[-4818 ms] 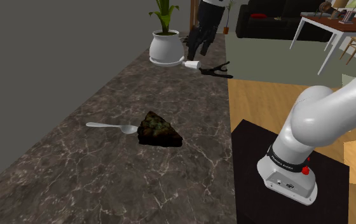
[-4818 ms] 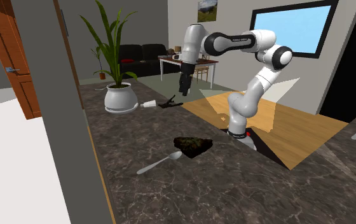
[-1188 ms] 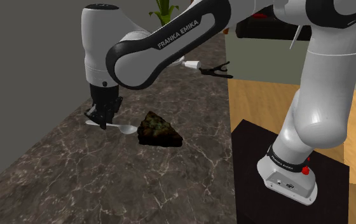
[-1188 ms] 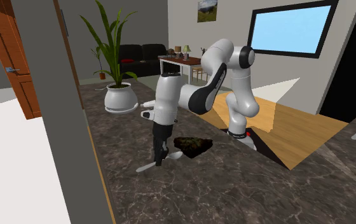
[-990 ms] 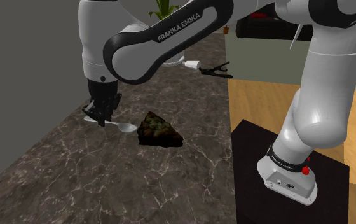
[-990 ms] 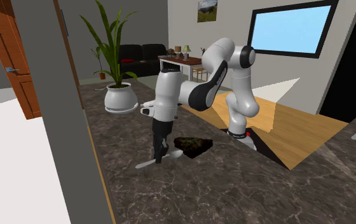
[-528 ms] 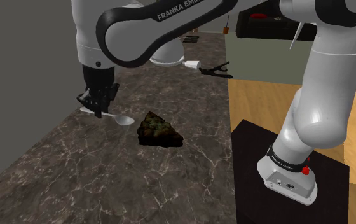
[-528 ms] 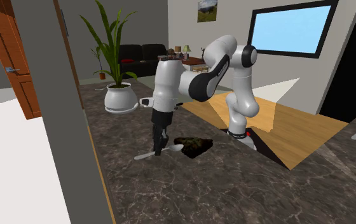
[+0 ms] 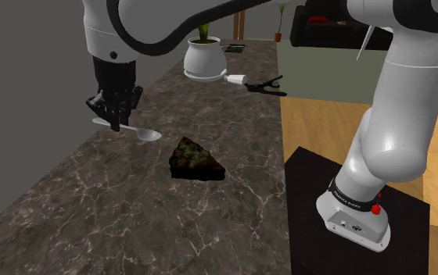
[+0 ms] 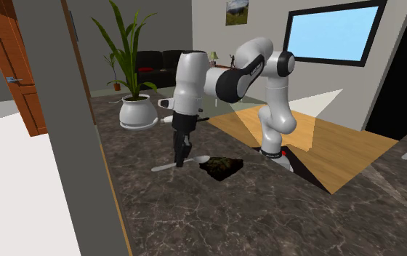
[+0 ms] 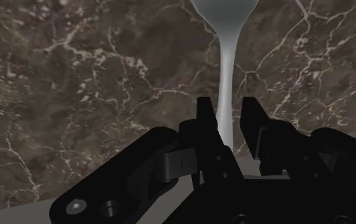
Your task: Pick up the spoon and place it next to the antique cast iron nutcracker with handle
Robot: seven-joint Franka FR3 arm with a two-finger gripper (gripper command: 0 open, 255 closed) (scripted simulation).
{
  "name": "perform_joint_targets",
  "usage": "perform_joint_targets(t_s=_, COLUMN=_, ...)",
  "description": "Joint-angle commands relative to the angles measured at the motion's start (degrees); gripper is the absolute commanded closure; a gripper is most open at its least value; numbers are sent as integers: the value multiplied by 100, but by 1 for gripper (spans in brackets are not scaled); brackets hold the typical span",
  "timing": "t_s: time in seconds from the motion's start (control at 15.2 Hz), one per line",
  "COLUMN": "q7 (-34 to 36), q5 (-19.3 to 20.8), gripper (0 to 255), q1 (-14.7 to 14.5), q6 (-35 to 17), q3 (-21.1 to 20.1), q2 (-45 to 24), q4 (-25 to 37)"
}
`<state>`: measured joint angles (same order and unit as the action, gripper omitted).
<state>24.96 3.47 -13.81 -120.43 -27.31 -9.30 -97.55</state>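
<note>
Wrist view shows us our hand [image 11: 227, 108] clasping the silver spoon [image 11: 226, 57] by its handle, held above the dark marble counter [image 9: 131, 211], near a dark cake wedge [image 9: 196, 158] and well apart from the black nutcracker [image 9: 266, 83].

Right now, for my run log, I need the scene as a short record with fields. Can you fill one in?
hand: shut on the handle of the spoon, above the counter
spoon: pale, bowl end sticking out toward the wedge, apparently off the counter
wedge: dark, lying on the counter, apart from the spoon
nutcracker: black, far down the counter, beside the pot
pot: white, holds a green plant
task state: spoon not yet by the nutcracker
</note>
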Motion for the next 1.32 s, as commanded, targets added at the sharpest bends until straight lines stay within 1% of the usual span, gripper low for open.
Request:
perform_joint_targets(t_s=0.0, q7=7, q5=-5, gripper=255, q1=-9, q6=158, q3=-8, q2=10, q4=146)
perform_joint_targets(t_s=0.33, q7=5, q5=-12, gripper=255, q1=-20, q6=498, q3=-16, q2=16, q4=480)
perform_joint_targets(t_s=0.53, q7=-438, q5=-465, gripper=255, q1=259, q6=320, q3=73, q2=735, q4=-343)
perform_joint_targets(t_s=0.73, q7=-908, q5=-882, gripper=255, q1=430, q6=231, q3=250, q2=1409, q4=-1061)
perform_joint_targets(t_s=0.99, q7=-1521, q5=-1319, gripper=255, q1=541, q6=225, q3=581, q2=2232, q4=-1889)
perform_joint_targets(t_s=1.25, q7=-2085, q5=-1592, gripper=255, q1=588, q6=313, q3=970, q2=2978, q4=-2597)
